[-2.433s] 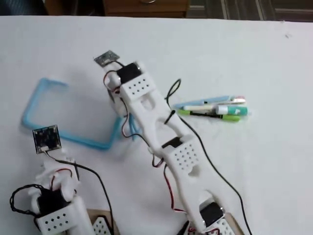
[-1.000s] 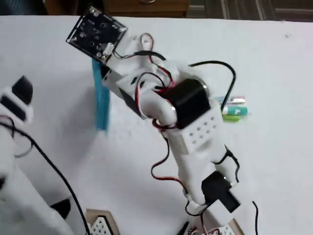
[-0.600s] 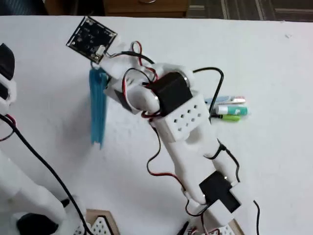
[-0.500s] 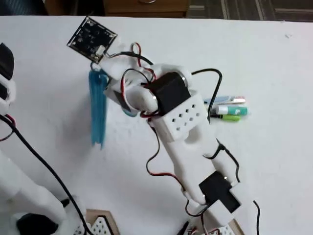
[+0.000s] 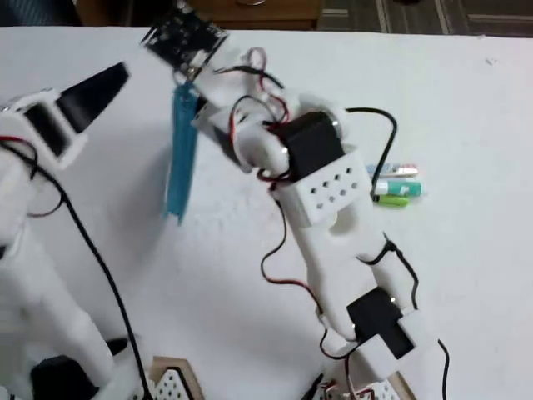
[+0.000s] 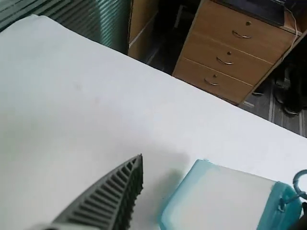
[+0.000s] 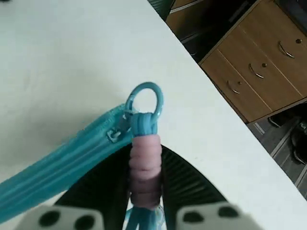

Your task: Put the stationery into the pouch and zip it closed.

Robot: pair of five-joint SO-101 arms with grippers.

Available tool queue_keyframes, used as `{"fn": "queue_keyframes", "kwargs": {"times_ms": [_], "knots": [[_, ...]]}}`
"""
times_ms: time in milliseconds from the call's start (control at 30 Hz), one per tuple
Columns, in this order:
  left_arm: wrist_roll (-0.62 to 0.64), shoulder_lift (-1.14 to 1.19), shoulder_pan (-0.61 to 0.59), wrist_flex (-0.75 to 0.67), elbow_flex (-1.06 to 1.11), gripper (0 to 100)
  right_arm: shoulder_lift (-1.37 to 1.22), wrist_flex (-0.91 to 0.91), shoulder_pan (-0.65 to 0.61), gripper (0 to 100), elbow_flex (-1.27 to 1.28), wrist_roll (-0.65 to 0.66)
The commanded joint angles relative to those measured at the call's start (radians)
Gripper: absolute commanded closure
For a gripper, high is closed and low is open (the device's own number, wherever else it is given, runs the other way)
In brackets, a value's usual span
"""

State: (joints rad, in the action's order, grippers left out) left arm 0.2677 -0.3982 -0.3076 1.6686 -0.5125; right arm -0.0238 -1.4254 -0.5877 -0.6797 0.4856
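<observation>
High view: right gripper (image 5: 202, 107) clamping the pouch (image 5: 181, 158), which is hanging edge-on over the table (image 5: 466, 108) near its far edge. Pens (image 5: 393, 184) lying toward the right edge. Left gripper (image 5: 98, 86) hovering near the pouch; spread cannot be told.
Left wrist view: pouch's flat side facing the camera.
Right wrist view: jaws pinching narrow on the pouch's pink pull (image 7: 144, 167), ring (image 7: 145, 99) sticking out beyond.

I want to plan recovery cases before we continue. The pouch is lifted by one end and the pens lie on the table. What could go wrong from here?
1. The right gripper holds the pouch by its pink pull alone, so the hanging pouch may slip or swing.
2. The left gripper is close to the pouch and might knock it.
3. The pens lie beside the right arm, which could sweep them off.
</observation>
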Motion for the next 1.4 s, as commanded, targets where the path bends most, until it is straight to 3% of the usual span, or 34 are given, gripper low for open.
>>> {"fn": "queue_keyframes", "kwargs": {"times_ms": [0, 167, 333, 500, 700, 767, 933, 1167, 1367], "knots": [[-0.006, 0.005, 0.084, -0.11, 0.075, 50, 0.07, 0.019, 0.007, 98.1, -0.003, 0.002], [-0.006, 0.005, 0.15, -0.313, 0.259, 53, 0.087, 0.016, -0.004, 98.1, -0.002, 0.002], [-0.006, 0.005, 0.096, -0.479, 0.4, 68, 0.091, 0.018, 0.001, 98.1, -0.011, 0.003], [-0.006, 0.005, 0.033, -0.594, 0.46, 73, 0.137, 0.053, -0.013, 98.1, -0.009, 0.038], [-0.009, -0.007, -0.077, -0.592, 0.456, 73, 0.193, 0.257, -0.018, 98.1, -0.011, 0.226], [-0.008, -0.016, -0.14, -0.592, 0.459, 73, 0.205, 0.292, -0.018, 98.1, -0.011, 0.233], [-0.009, -0.045, -0.266, -0.554, 0.457, 74, 0.236, 0.246, -0.077, 98.1, -0.002, 0.233], [-0.023, -0.117, -0.282, -0.463, 0.462, 73, 0.216, 0.131, -0.208, 98.1, 0.186, 0.143], [-0.064, -0.128, -0.285, -0.374, 0.459, 73, 0.226, 0.367, -0.236, 98.1, 0.528, 0.08]]}}
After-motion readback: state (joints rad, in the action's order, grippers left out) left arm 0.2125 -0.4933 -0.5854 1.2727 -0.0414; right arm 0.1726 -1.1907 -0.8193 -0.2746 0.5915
